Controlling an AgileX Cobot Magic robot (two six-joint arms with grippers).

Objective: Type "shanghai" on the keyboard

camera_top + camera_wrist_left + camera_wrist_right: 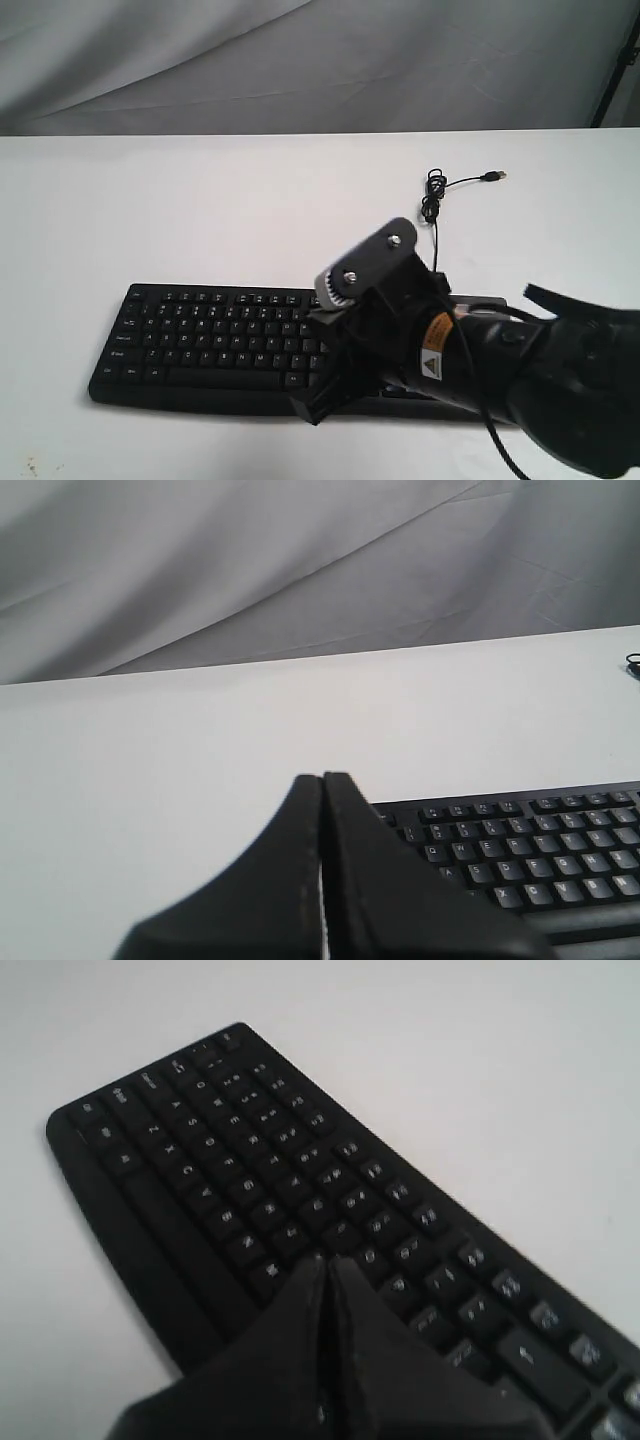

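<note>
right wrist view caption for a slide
Shut right tool over the wide black plastic keyboard on a white table

— Any writing to read?
— A sticker (pixel 433 346) on the right arm (pixel 560 375), at four o'clock from the centre: orange band, black warning triangle. Its words are too small.
— The keyboard (pixel 200 378)?
— White key legends (pixel 215 331), all blurred.

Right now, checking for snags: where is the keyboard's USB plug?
Exterior view: the USB plug lies on the table beyond the keyboard, right of centre, beside its coiled cable.
</note>
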